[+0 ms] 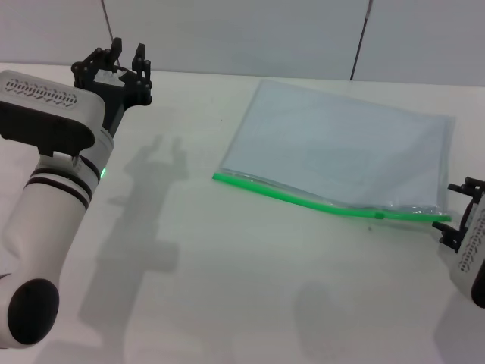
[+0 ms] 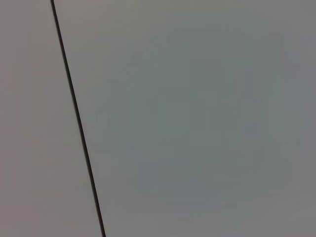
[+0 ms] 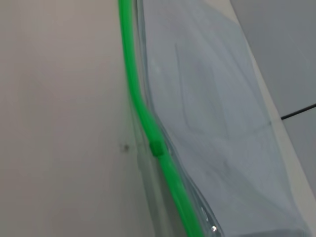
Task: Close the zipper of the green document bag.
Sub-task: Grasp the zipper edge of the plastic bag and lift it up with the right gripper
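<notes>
Bag [image 1: 341, 148]: flat, translucent blue-grey plastic, rectangular, lying toward worktop [image 1: 227, 288] far right corner. Zipper [image 1: 303, 200]: thin bright green strip along near long edge, slightly wavy; small slider [image 3: 157, 147] near right end. Right gripper [image 1: 462, 216]: just beside zipper's right end, mostly cut off; fingers partly open. Left gripper [image 1: 126, 61]: raised at far left, fingers parted, holding nothing.

chunky white left arm [image 1: 45, 227] with black joint bands, tiny green light, perforated vent strip, black skeletal left gripper [image 1: 121, 64], right gripper [image 1: 462, 220] black too, white perforated housing
</notes>
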Motion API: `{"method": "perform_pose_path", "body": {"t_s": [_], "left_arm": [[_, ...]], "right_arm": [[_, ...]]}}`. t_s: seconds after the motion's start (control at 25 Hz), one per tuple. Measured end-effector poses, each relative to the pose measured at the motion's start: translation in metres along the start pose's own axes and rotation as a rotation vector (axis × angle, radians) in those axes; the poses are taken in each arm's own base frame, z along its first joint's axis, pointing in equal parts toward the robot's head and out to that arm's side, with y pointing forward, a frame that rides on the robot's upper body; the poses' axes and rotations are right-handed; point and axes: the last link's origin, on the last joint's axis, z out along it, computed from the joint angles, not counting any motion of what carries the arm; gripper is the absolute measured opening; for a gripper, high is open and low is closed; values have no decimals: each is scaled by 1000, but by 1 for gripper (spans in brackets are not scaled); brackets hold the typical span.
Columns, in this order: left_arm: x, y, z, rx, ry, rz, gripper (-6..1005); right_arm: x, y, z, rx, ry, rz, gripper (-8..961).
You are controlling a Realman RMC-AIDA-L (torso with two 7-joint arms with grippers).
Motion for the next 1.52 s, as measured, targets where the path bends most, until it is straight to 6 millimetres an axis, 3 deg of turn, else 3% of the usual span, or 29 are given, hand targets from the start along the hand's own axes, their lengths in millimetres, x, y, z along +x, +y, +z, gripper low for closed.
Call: {"method": "perform_pose_path", "body": {"t_s": [0.4, 1.12, 1.52], "left_arm": [[0, -1, 1, 3, 0, -1, 318], [1, 1, 5, -4, -21, -12, 319], [1, 1, 6, -5, -19, -13, 319]], "right_arm": [[0, 8, 5, -18, 7, -15, 626], [-8, -5, 12, 57, -7, 4, 624], [-24, -2, 17, 51, -40, -33, 620]]}}
